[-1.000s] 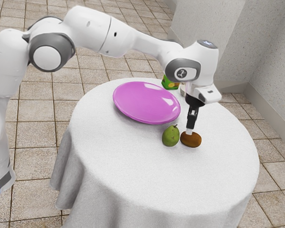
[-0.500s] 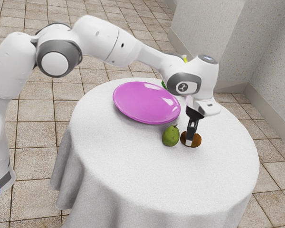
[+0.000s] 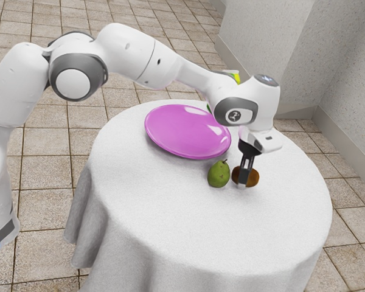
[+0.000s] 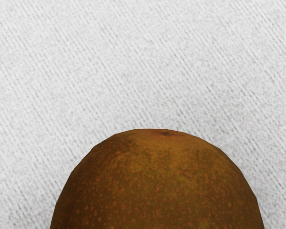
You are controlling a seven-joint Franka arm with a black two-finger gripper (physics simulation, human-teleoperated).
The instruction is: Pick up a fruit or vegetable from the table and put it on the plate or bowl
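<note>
Closing on the kiwi: the gripper (image 3: 246,173) is right down at the brown kiwi (image 3: 254,177), hand pointing straight at the table (image 3: 170,237). This is the grasp step, I reckon.
Gripper: low over the fruit with the kiwi at its tip, but whether it's clamped or loose I cannot tell (the black hardware sits in front of the fruit).
Kiwi: on the white cloth, to the exterior view's right of the green pear (image 3: 218,174), just beside it and maybe touching. In the wrist view its rounded, speckled top (image 4: 157,186) bulges right under the hand, with cloth beyond.
Pear: upright, stem up, beside the kiwi and just in front of the near rim of the plate. A close neighbour, so watch it.
Plate: big purple plate (image 3: 185,131), farther back and to the exterior view's left of the fruit, with nothing lying on it.
Doing it well: squeeze across the kiwi's middle, not its crown, since a round skin can pop out of a high pinch. Keep the hand vertical and centred, as the wrist view has it.
Lift: straight up first (clear the pear's stem before swinging), then carry left and far toward the plate.
Risk: a sideways drag could send the pear rolling toward the table's edge.
Progress: early, no fruit on the plate yet.
</note>
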